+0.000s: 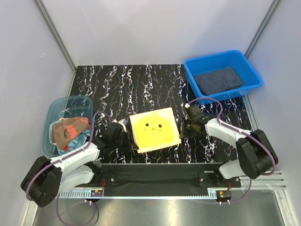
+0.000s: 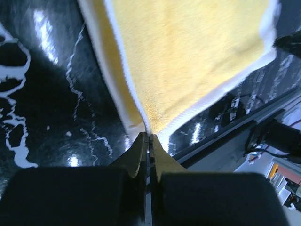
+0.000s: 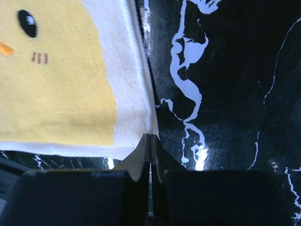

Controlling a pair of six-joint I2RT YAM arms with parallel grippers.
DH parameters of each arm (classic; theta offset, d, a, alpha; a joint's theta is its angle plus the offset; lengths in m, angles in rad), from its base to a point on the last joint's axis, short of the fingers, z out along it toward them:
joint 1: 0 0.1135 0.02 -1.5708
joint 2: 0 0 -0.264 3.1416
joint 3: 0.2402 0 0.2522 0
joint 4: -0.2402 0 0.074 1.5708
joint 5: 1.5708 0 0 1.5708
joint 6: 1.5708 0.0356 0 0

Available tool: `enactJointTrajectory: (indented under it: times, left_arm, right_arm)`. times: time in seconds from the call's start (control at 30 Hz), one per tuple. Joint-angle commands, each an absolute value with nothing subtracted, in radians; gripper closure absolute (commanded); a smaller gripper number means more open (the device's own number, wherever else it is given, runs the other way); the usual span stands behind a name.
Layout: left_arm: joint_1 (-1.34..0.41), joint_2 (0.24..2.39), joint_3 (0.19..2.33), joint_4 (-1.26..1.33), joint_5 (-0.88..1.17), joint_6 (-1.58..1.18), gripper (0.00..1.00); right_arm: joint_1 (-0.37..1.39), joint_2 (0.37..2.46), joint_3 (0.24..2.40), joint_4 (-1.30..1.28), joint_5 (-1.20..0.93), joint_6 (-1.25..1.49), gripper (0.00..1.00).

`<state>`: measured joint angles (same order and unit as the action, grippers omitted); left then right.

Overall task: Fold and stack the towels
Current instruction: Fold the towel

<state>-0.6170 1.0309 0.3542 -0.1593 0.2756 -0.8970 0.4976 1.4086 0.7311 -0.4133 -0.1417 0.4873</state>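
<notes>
Glossy black white-veined tabletop (image 1: 117,89) bears a fluffy yellow towel (image 1: 155,129), left gripper (image 2: 149,136) and right gripper (image 3: 150,136) pinching its corners.

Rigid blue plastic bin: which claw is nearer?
Right. The right claw pinches the near right corner of the pale yellow towel, in front of the blue plastic bin; the left claw pinches its near left corner, farther away.

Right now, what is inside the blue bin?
One dark slate-blue towel lies flat in the blue bin. It covers most of the floor, so anything beneath it cannot be seen.
</notes>
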Motion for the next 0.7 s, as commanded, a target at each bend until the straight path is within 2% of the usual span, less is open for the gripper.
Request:
enactJointTrajectory:
  times: [0.0, 0.1, 0.17, 0.2, 0.23, 0.27, 0.37, 0.5, 0.57, 0.67]
  left_arm:
    - [-0.634, 1.052, 0.311, -0.094, 0.249, -0.927, 1.0]
    - [-0.635, 1.077, 0.313, -0.104, 0.236, -0.911, 1.0]
    - [-0.638, 1.092, 0.318, -0.097, 0.248, -0.9, 0.97]
    - [-0.641, 1.091, 0.316, -0.083, 0.268, -0.899, 0.91]
    - [-0.646, 1.086, 0.318, -0.077, 0.276, -0.9, 0.72]
    - [-0.652, 1.078, 0.321, -0.08, 0.279, -0.902, 0.66]
    - [-0.655, 1.04, 0.394, -0.154, 0.279, -0.873, 0.57]
    - [-0.644, 1.051, 0.605, -0.361, 0.137, -0.688, 0.52]
    - [-0.6, 1.121, 0.691, -0.431, 0.074, -0.625, 0.53]
    - [-0.505, 1.273, 0.797, -0.425, 0.089, -0.529, 0.53]
  right_arm:
    - [0.508, 1.45, 0.701, -0.371, -0.103, 0.499, 1.0]
    - [0.508, 1.456, 0.692, -0.362, -0.081, 0.503, 1.0]
    - [0.508, 1.456, 0.692, -0.365, -0.075, 0.508, 0.96]
    - [0.508, 1.45, 0.692, -0.37, -0.075, 0.511, 0.92]
    - [0.508, 1.441, 0.693, -0.371, -0.072, 0.517, 0.82]
    - [0.506, 1.431, 0.695, -0.382, -0.071, 0.518, 0.8]
    - [0.506, 1.391, 0.718, -0.425, -0.052, 0.522, 0.77]
    - [0.506, 1.355, 0.779, -0.476, -0.057, 0.517, 0.74]
    - [0.506, 1.361, 0.795, -0.456, -0.109, 0.505, 0.74]
    - [0.508, 1.396, 0.782, -0.365, -0.22, 0.506, 0.74]
